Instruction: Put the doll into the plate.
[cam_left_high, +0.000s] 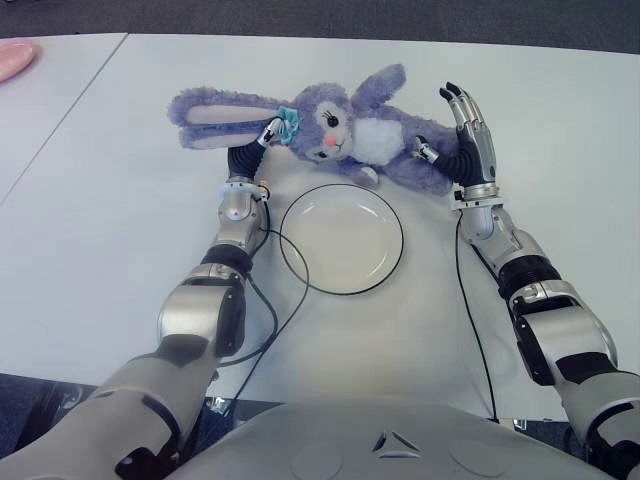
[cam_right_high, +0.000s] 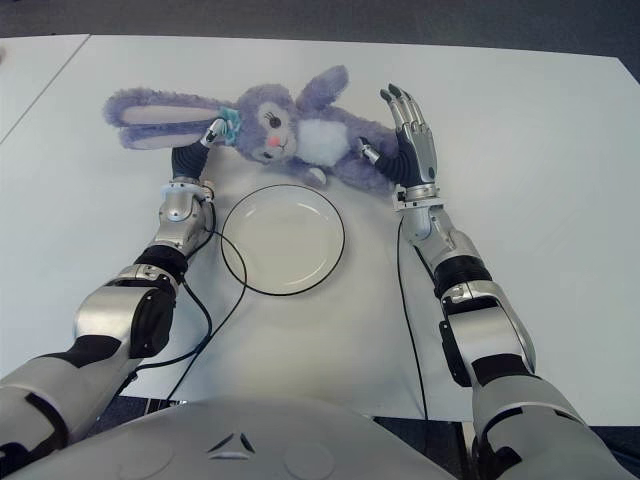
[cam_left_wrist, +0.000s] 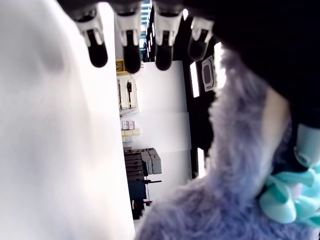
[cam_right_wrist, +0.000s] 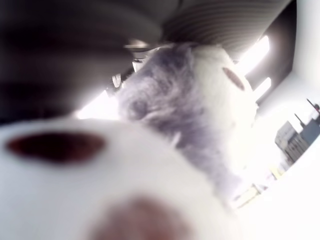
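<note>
The doll (cam_left_high: 345, 130), a purple plush rabbit with a white belly and a teal bow (cam_left_high: 288, 118), lies on its back on the white table (cam_left_high: 120, 230), just beyond the plate. The plate (cam_left_high: 385, 262) is white with a black rim and holds nothing. My left hand (cam_left_high: 255, 142) reaches under the long ear by the bow. In the left wrist view its fingers (cam_left_wrist: 131, 52) are straight and the thumb sits beside the bow. My right hand (cam_left_high: 446, 132) stands open against the rabbit's legs, fingers pointing up, thumb touching the fur. The right wrist view shows the rabbit's feet and some fur.
A pink object (cam_left_high: 14, 58) lies at the far left on a neighbouring table, past a seam. Black cables (cam_left_high: 268, 305) trail from both wrists across the table near the plate. The table's near edge runs just in front of my body.
</note>
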